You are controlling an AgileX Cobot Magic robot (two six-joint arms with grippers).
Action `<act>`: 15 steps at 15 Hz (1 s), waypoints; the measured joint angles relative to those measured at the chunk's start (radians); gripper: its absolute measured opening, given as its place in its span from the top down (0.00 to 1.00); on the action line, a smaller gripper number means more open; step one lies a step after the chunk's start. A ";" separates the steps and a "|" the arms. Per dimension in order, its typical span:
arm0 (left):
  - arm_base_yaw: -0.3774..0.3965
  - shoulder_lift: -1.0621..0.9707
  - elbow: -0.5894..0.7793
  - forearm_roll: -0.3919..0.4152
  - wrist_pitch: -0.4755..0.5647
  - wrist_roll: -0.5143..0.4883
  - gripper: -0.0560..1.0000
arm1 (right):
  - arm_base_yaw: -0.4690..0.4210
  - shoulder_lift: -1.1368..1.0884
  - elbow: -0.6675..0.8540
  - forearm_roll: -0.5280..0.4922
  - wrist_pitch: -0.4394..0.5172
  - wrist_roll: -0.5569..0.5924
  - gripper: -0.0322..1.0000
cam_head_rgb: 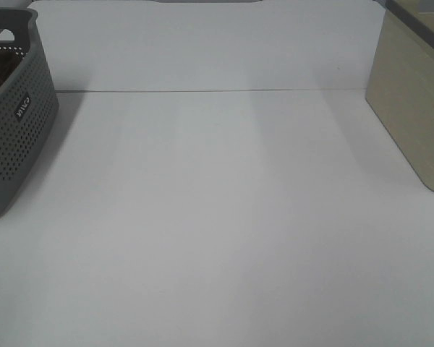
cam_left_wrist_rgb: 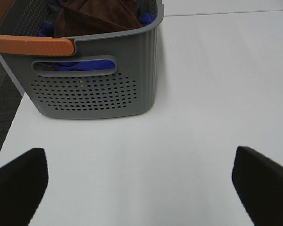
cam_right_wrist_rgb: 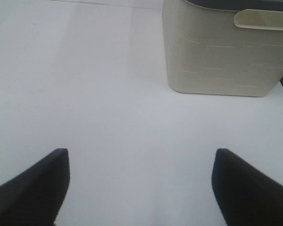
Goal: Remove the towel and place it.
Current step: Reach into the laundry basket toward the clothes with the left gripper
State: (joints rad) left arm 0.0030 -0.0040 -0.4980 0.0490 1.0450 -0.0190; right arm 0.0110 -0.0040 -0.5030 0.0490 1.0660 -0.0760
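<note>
Left fingers [cam_left_wrist_rgb: 19, 183], right fingers [cam_right_wrist_rgb: 33, 188]: apart, empty. Ahead of the left pair, reddish-brown terry towel [cam_left_wrist_rgb: 92, 16] looks soft, light; pinch its raised fold.

A white tabletop [cam_head_rgb: 217, 238] fills the lower three quarters of the exterior high view; a thin dark seam [cam_head_rgb: 202, 90] crosses the upper part; above it rises a white backdrop [cam_head_rgb: 202, 43], wall or board unclear; the light is soft and even, with faint broad shaded bands down the middle; the left wrist view shows dark grey floor [cam_left_wrist_rgb: 1, 103] past the table's edge.
</note>
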 joint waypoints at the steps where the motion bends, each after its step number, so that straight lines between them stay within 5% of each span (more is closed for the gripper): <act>1: 0.000 0.000 -0.003 0.001 0.002 0.013 0.01 | 0.000 0.000 0.000 0.000 0.000 0.000 0.20; 4: 0.000 0.063 -0.107 0.003 0.084 0.150 0.01 | 0.000 0.000 0.000 0.000 0.000 0.000 0.20; 10: 0.000 0.615 -0.540 0.033 0.171 0.685 0.01 | 0.000 0.000 0.000 0.000 0.000 0.000 0.20; 15: 0.000 1.096 -0.892 0.159 0.172 0.818 0.01 | 0.000 0.000 0.000 0.000 0.000 0.000 0.20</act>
State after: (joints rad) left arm 0.0030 1.0920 -1.3900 0.2080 1.2170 0.7990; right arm 0.0110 -0.0040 -0.5030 0.0490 1.0660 -0.0760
